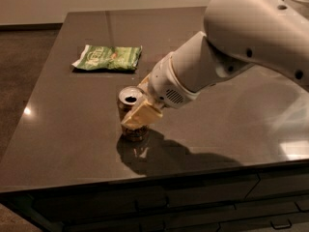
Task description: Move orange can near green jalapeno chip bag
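The orange can (128,102) stands upright on the dark table (67,129), near the front middle, with its silver top and dark drinking hole facing up. My gripper (138,117) reaches down from the right and sits right at the can, its cream tip crossing the can's lower front. The green jalapeno chip bag (108,58) lies flat farther back and a little to the left, well apart from the can.
My large white arm (231,57) spans the table's right half above the surface. The table's front edge (145,178) runs just below the can, with drawers under it. The floor lies to the left.
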`<state>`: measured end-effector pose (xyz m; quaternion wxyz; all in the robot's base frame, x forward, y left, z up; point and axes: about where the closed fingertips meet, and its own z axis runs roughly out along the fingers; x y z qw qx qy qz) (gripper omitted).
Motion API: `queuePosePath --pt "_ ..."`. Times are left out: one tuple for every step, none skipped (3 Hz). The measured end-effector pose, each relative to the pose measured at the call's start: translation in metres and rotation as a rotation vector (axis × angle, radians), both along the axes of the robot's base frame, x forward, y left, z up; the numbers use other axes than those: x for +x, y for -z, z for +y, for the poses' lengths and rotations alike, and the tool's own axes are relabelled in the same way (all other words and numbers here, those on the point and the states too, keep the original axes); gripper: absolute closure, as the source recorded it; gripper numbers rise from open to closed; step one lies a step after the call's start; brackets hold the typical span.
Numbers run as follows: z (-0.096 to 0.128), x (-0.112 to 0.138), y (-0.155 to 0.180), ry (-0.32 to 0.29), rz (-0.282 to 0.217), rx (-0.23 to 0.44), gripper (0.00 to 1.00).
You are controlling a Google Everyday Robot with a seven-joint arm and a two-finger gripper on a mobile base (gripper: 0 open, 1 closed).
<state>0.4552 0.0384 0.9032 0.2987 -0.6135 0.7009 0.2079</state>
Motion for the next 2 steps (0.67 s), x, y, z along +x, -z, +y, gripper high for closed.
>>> queuePosePath --pt "-0.003 0.016 -0.018 0.036 -0.007 0.031 0.85" --pt "-0.005 0.046 -0.039 0.087 -0.024 0.053 1.0"
